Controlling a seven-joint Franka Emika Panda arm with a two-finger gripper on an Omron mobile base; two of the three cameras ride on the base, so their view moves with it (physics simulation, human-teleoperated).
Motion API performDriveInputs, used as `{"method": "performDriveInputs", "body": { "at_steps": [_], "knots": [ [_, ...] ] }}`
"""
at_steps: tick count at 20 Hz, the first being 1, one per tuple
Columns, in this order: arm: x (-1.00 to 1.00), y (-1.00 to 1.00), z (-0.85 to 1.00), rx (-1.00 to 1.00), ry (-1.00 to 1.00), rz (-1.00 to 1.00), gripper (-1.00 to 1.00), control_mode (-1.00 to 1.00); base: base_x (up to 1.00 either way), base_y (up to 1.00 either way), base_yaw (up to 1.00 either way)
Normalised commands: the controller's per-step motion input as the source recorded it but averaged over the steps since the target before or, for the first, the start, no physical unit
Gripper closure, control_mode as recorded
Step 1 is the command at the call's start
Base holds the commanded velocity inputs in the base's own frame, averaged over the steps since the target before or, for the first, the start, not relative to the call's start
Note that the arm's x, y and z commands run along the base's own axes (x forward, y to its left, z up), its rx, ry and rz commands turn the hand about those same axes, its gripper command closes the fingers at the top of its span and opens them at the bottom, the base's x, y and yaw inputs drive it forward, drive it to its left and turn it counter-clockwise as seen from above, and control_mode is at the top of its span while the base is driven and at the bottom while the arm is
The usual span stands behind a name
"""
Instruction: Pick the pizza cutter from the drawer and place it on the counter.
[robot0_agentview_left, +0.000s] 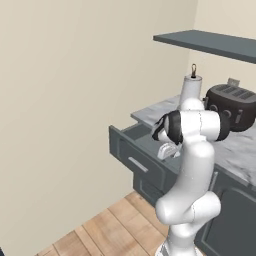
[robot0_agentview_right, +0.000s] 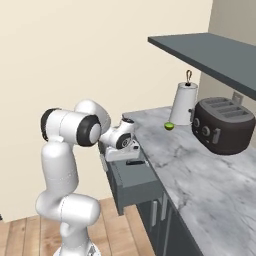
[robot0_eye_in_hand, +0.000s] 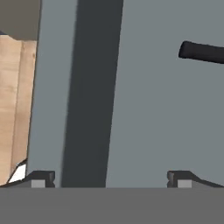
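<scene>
Item, step in hand: reach for the small pizza cutter with short thin black handle (robot0_eye_in_hand: 202, 52), lying on the floor of the wide shallow slate-grey drawer (robot0_agentview_right: 132, 181), which stands pulled out below the grey-and-white veined marble counter (robot0_agentview_right: 200, 170). The white arm's two-finger gripper (robot0_eye_in_hand: 109, 178) hangs over the drawer with its dark fingertips (robot0_eye_in_hand: 41, 178) spread wide, nothing between them. In the hand view the handle sits at two o'clock, off centre; judged best to shift toward it, square the jaws across the handle, then descend (blade end runs out of frame). Left base view gives the drawer's silver bar handle (robot0_agentview_left: 138, 164). Right base view gives the handle as a dark sliver (robot0_agentview_right: 135, 162) just beside the gripper. Hand view gives the finger spread.
</scene>
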Motion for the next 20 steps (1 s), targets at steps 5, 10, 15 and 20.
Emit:
{"method": "performDriveInputs", "body": {
  "at_steps": [5,10,15,20],
  "knots": [
    [-0.14,0.91,-0.84,0.00,0.22,0.33,-1.00,-1.00,0.00,0.00,0.00],
    [-0.53,1.00,-0.97,0.00,0.15,0.37,-1.00,-1.00,0.00,0.00,0.00],
    [-0.69,1.00,-1.00,0.00,0.01,0.34,-1.00,-1.00,0.00,0.00,0.00],
    [-0.78,1.00,-1.00,0.00,0.00,0.31,-1.00,-1.00,0.00,0.00,0.00]
  ]
}}
